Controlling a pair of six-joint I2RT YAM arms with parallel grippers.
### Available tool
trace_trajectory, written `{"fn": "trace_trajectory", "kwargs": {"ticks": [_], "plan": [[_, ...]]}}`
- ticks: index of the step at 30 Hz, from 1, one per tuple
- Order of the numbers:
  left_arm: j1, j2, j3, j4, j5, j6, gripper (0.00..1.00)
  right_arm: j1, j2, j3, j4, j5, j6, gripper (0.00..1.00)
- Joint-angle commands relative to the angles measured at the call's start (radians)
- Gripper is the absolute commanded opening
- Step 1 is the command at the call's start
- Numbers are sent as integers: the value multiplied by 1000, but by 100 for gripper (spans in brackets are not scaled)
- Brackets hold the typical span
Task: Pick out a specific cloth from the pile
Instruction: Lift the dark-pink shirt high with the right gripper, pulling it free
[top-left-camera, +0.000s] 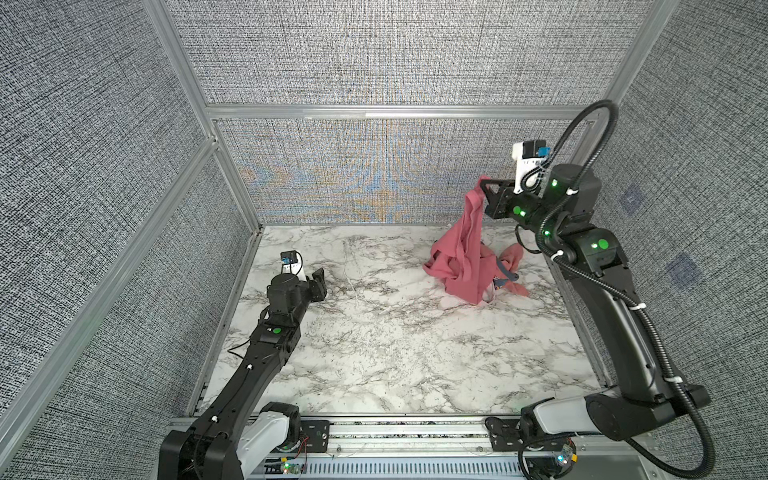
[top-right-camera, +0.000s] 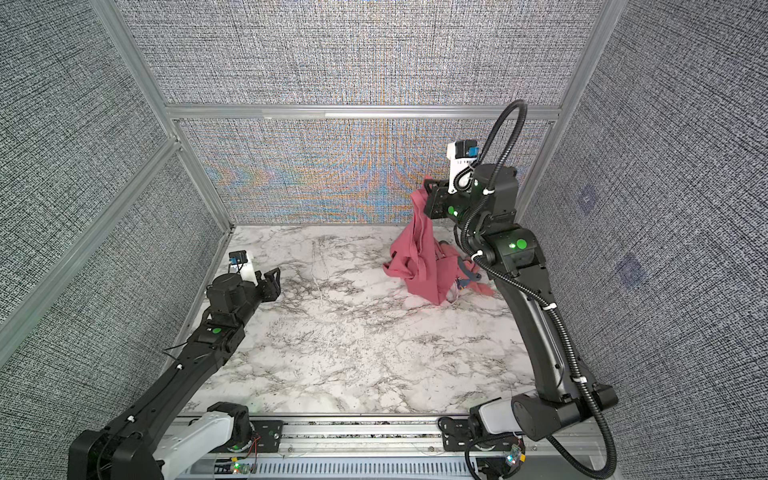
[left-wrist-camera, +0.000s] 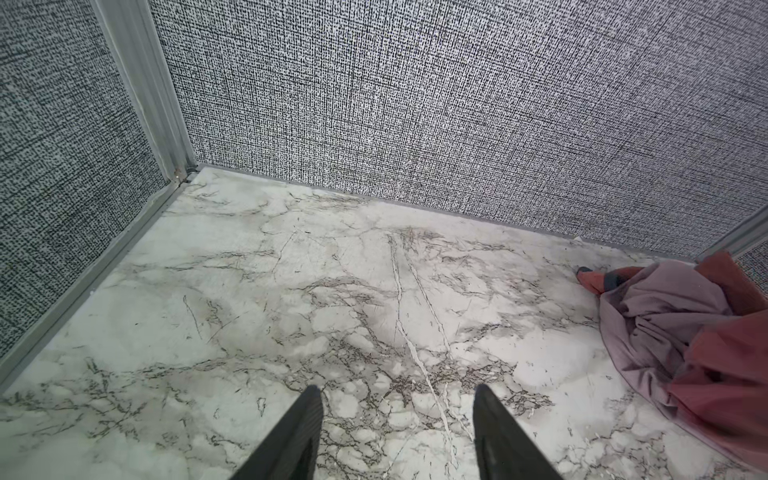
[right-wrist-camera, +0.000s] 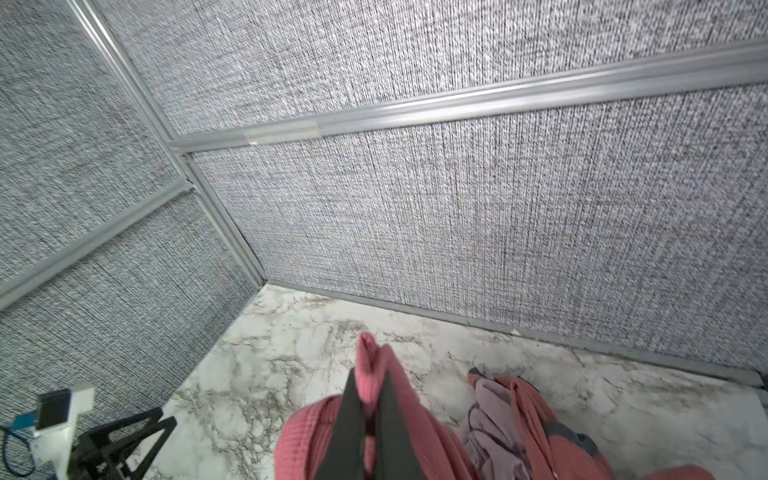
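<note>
- Marble-patterned tabletop, back right: the lower folds of the plain salmon-red soft cloth rest here, while its top corner hangs from the black right gripper, whose jaws are clenched on a narrow pinch. Little fabric shows past the tips, so it could slip out.
- Its lower folds lie against the pile of blue-grey-trimmed salmon and pale pink garments — a snag could drag those along.
- Black left gripper, jaws parted and empty, sits well apart — too far to steady anything.
</note>
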Motion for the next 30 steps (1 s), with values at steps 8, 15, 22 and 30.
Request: {"fn": "trace_trajectory", "kwargs": {"ticks": [8, 15, 22, 30], "plan": [[0, -41, 7, -6, 29, -26, 60, -1, 41, 251, -37, -219, 52, 0], [0, -76, -13, 5, 7, -36, 60, -1, 68, 368, -27, -332, 83, 0], [0, -91, -7, -7, 9, -45, 59, -1, 131, 498, -41, -422, 133, 0], [0, -146, -8, -41, -20, -62, 59, 5, 172, 473, -14, -492, 190, 0]]}}
